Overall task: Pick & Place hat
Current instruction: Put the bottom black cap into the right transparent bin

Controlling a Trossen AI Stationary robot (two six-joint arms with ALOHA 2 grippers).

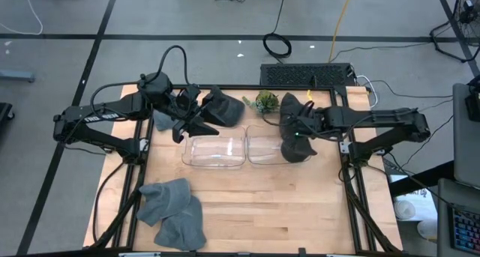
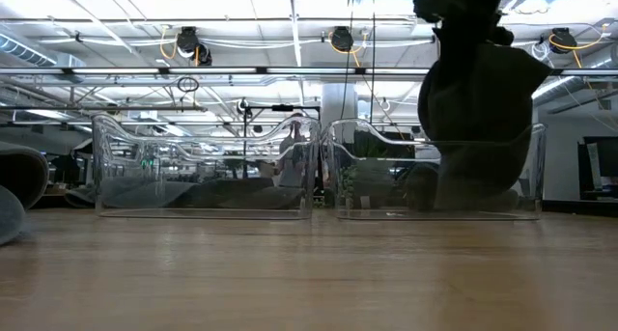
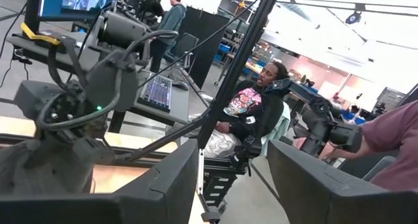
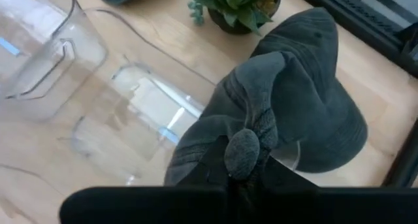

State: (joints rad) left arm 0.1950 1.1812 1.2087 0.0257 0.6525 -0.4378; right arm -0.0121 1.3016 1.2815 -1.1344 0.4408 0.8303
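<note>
I read no brand, label or writing on anything on my table.

Counting: two clear bins sit side by side at the middle of the table, the left bin (image 1: pixel 214 151) and the right bin (image 1: pixel 264 147), touching or nearly so. I count at least three dark hats: one in my right gripper, one near my left gripper, and a grey pile (image 1: pixel 173 211) at the near left corner that may be two or more, I cannot tell how many. One small green plant (image 1: pixel 266 101) stands at the far edge, between my arms.

My right gripper (image 1: pixel 298 131) is pressed together on a hat (image 1: pixel 297 146), pinching its crown fabric; in the wrist view the cloth bunches up between my fingers. The hat hangs over the right bin's right end, its lower part already inside the walls in the low view (image 2: pixel 475 109).

My left gripper (image 1: pixel 182 121) is at the far left, above the table behind the left bin, its fingers (image 3: pixel 163 185) parted with nothing between them. Another hat (image 1: pixel 224 108) lies just beside it.
</note>
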